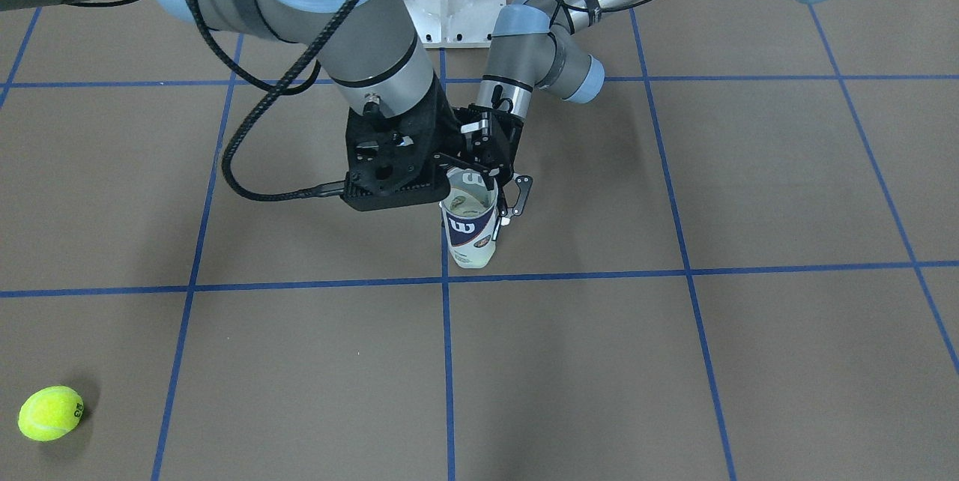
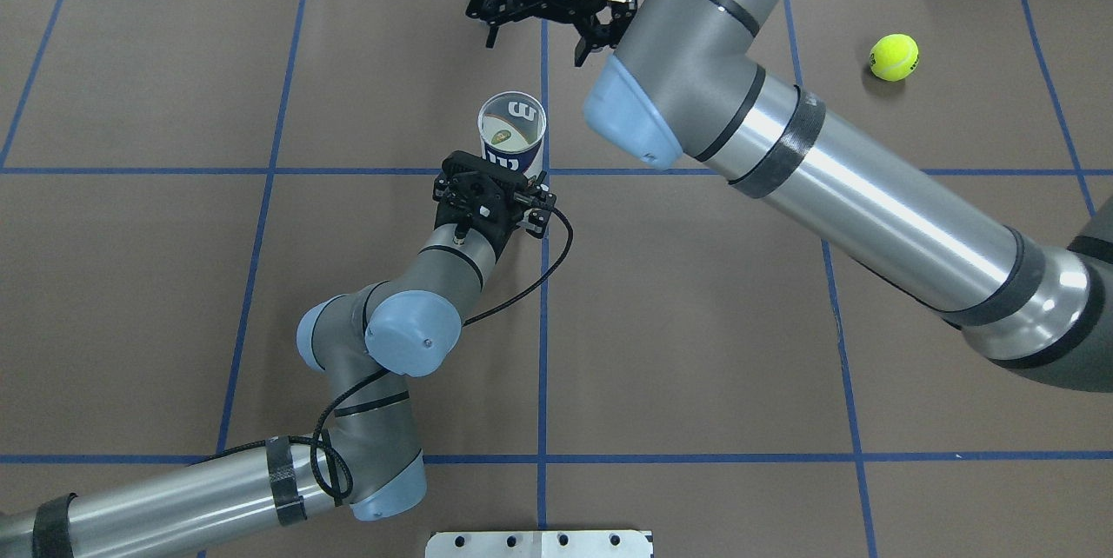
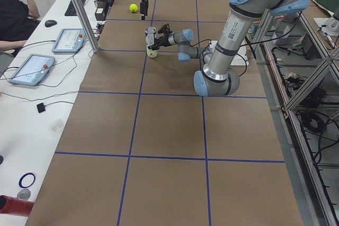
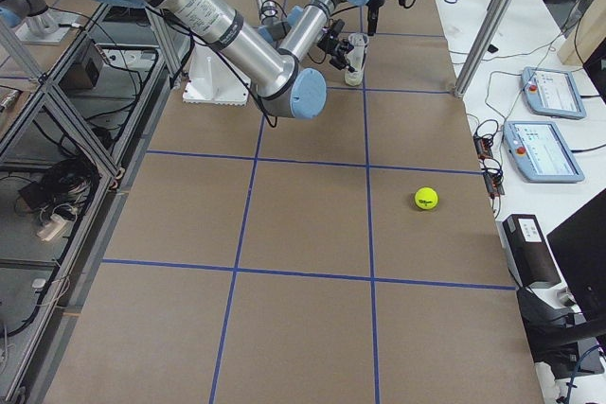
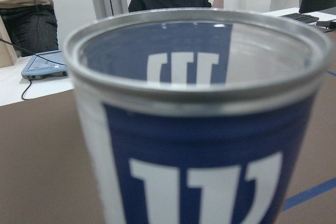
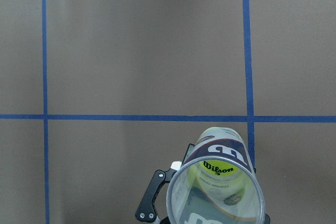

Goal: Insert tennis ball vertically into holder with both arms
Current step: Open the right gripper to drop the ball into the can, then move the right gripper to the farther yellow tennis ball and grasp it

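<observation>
The holder [image 2: 512, 128], a clear can with a navy and white "W" label, stands upright at the table's middle; it also shows in the front view [image 1: 470, 230]. A yellow Wilson tennis ball [image 6: 218, 174] lies inside it at the bottom. My left gripper [image 2: 511, 169] is shut on the can's side, and the can fills the left wrist view [image 5: 199, 129]. My right gripper [image 2: 534, 52] is open and empty, high above the can. A second tennis ball [image 2: 893, 56] lies loose on the table, far from both grippers.
The loose ball also shows in the front view [image 1: 50, 413] near the corner. Blue tape lines grid the brown table. A white base plate [image 2: 539, 543] sits at the robot's edge. Operators and tablets [image 3: 32, 69] are beyond the far side.
</observation>
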`<state>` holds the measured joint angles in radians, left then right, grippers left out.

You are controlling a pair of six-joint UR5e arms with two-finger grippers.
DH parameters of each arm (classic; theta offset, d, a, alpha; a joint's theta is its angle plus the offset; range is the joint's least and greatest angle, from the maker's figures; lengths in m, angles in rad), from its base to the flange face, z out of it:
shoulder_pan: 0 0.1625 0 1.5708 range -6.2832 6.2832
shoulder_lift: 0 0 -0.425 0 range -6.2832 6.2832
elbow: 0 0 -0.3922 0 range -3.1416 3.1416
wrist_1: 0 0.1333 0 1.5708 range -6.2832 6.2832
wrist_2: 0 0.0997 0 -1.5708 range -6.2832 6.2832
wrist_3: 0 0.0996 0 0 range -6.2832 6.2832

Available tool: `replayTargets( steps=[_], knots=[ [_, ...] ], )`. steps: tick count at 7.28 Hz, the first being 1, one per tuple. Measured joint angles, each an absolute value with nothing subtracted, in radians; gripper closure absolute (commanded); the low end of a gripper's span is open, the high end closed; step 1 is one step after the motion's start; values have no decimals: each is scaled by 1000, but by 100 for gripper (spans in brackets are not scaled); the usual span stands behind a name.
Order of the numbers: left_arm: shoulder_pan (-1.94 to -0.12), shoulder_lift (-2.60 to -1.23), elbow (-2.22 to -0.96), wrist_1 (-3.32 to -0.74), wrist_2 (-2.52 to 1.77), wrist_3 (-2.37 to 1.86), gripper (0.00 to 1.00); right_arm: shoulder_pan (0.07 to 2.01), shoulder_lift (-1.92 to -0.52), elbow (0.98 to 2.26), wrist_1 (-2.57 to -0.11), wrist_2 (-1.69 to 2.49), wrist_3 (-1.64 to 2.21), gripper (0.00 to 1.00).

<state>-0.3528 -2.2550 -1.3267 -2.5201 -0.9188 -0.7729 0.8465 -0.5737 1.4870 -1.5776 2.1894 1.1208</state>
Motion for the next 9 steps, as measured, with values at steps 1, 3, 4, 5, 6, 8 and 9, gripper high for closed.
replayTargets(
  steps=[1,3,4,5,6,8,9],
  knots=[
    [-353,-2255,-1327,-2520,-919,-773,19,888,-612,1492,-1578,2185,1055,1],
    [-354,-2255,-1328,-2520,-919,-773,18,1000,-727,1494,-1581,2188,816,1],
    [-354,-2256,-1328,-2520,-919,-773,18,1060,-789,1491,-1583,2192,681,1],
    [-354,-2255,-1328,-2520,-919,-772,18,1116,-848,1474,-1584,2192,534,1],
    [-354,-2255,-1328,-2520,-919,-773,18,1166,-888,1434,-1581,2188,388,1],
    [-354,-2255,-1329,-2520,-919,-773,18,1223,-916,1301,-1541,2183,186,1],
    [-356,-2257,-1331,-2520,-919,-772,18,1229,-927,1226,-1448,2173,152,1]
  ],
)
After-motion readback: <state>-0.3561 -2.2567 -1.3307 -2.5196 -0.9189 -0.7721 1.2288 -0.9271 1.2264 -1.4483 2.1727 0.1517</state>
